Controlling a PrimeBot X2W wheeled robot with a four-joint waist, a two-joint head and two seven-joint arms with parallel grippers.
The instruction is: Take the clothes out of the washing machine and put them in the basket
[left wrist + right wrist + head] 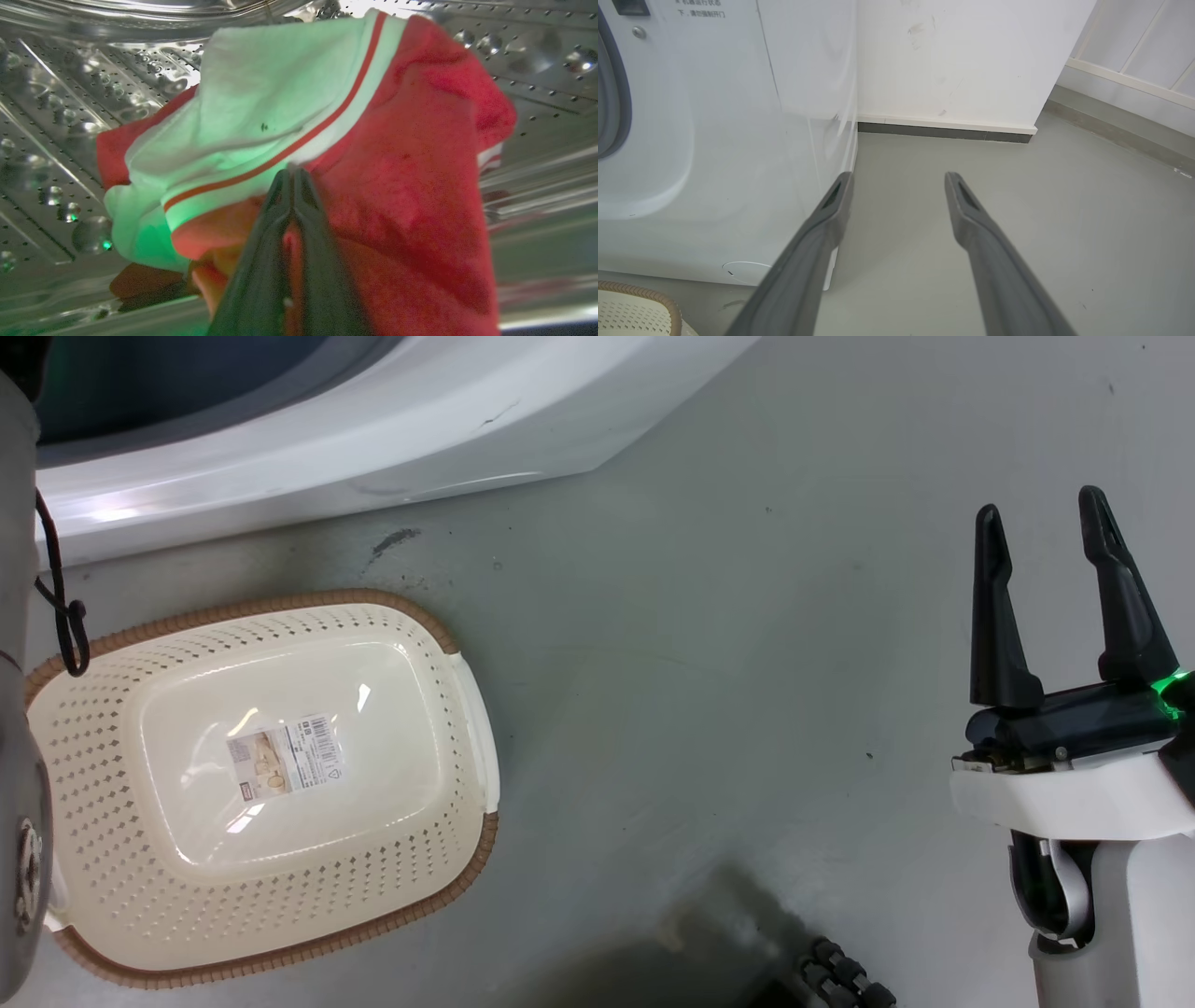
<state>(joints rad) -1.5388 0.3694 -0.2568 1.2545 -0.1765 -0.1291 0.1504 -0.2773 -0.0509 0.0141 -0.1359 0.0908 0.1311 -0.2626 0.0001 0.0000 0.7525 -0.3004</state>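
Observation:
Inside the steel drum [56, 121] of the washing machine [373, 439], my left gripper [292, 175] is shut on a red garment with a white panel and red stripe [289, 112], which hangs bunched from the fingertips. The cream basket [467, 681] with its brown rim lies on the floor in front of the machine, with nothing in it but a label sticker on its base. My right gripper [1046, 546] stands open over bare floor to the basket's right, holding nothing; its fingers [831, 210] point past the machine's front corner [738, 140].
A white wall with a dark skirting [943, 131] runs behind the machine. Grey floor [709, 644] stretches between the basket and my right arm. A dark cable loop [70, 625] hangs at the left by my left arm. The basket's rim [640, 294] shows low left.

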